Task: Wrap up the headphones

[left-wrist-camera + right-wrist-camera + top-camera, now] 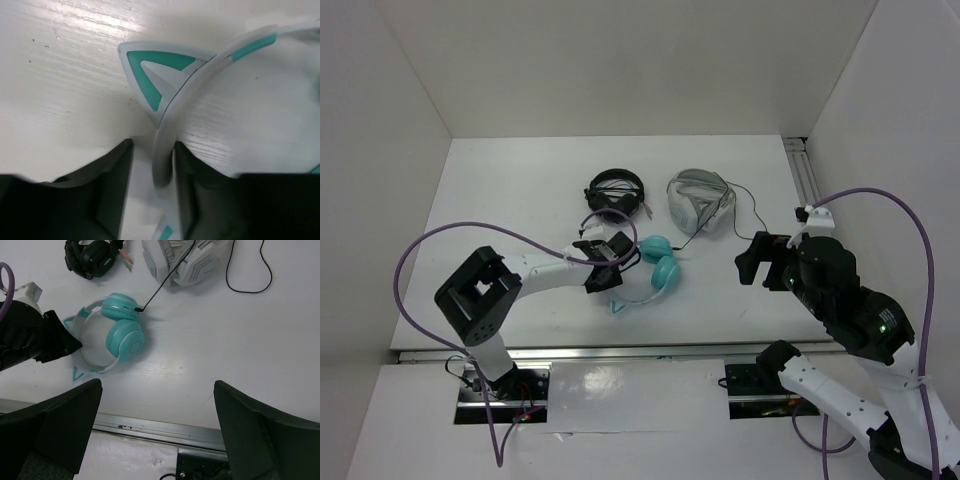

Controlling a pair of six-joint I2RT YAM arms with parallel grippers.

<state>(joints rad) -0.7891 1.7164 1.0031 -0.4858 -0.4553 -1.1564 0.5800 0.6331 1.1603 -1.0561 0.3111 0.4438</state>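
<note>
Teal ear cups [122,325] and a pale, glossy headband [200,75] are marking out the headphones [660,262], which are lying flat on the white, faintly grained table [520,190], near the black headphones [616,190] and the grey-white headphones [698,200]. Judging by the pose, the opening step is in hand: the left gripper [152,147] is straddling the curved band just beside a triangular cat ear [150,70]. Its jaws are standing narrow around the band, though whether they are pinching it yet I cannot tell. The right gripper [157,390] is hanging wide and empty to the side, well apart. The thin black cable [165,282] is trailing loose from one cup. Next, the band probably needs a firm hold while the free arm is fetching that limp, slippery cord for winding.
</note>
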